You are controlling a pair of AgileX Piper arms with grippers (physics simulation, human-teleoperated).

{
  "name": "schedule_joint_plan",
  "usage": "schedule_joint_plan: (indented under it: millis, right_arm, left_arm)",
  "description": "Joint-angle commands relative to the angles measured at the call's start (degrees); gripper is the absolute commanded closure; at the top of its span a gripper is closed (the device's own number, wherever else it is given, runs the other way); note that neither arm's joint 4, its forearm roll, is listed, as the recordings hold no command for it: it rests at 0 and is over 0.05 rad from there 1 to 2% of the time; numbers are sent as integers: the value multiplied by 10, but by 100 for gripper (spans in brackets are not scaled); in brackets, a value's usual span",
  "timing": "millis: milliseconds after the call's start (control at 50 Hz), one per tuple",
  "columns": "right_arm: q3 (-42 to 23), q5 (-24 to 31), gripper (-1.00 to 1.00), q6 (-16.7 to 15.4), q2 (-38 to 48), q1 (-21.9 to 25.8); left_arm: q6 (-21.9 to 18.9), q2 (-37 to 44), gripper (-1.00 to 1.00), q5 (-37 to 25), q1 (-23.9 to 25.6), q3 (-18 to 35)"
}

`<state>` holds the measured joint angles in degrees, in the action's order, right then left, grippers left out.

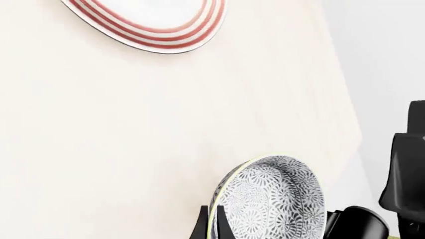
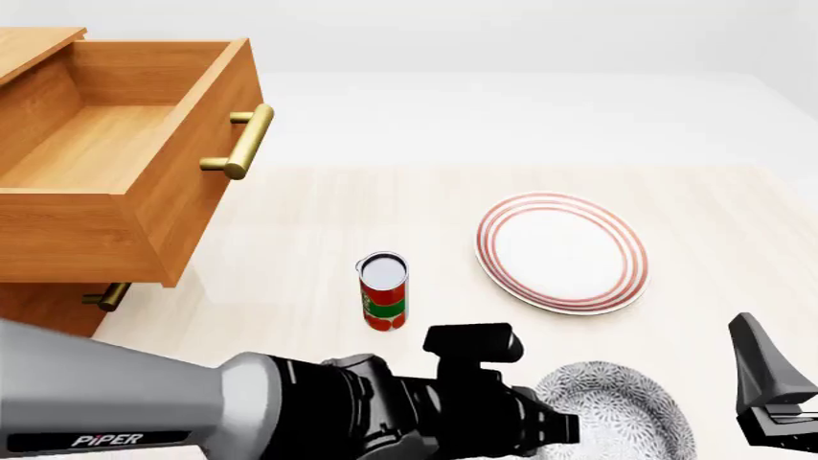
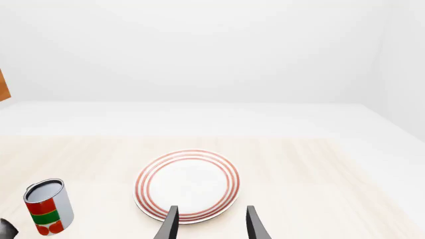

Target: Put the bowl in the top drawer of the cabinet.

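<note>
The blue-grey patterned bowl (image 2: 633, 412) sits low at the front of the table, right of centre. My left gripper (image 2: 569, 428) reaches it from the left. In the left wrist view the bowl (image 1: 275, 199) has its near rim between the left gripper's (image 1: 214, 216) two dark fingers, which are shut on it. The cabinet (image 2: 38, 297) stands at the far left. Its top drawer (image 2: 90, 153) is pulled out and open, with a brass handle (image 2: 243, 141). My right gripper (image 3: 211, 221) is open and holds nothing; it hangs at the front right (image 2: 771, 388).
A white plate with red rings (image 2: 562, 251) lies behind the bowl, also seen as the plate (image 3: 188, 185) ahead of the right fingers. A red and green can (image 2: 382, 290) stands upright between cabinet and plate. The lower drawer's handle (image 2: 109, 295) shows beneath the open drawer.
</note>
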<state>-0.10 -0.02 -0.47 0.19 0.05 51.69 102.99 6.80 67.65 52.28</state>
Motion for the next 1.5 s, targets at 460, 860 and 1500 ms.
schedule_joint_plan:
  millis: [460,860,1500]
  right_arm:
    - [0,0,-100,0,0,0]
    - [0,0,-100,0,0,0]
    - [0,0,-100,0,0,0]
  left_arm:
    - [-33,-73,100,-34,-63,-17]
    - [-47,-104,100,-53,-93,-18]
    - [-91,-168,100,-187,-149,48]
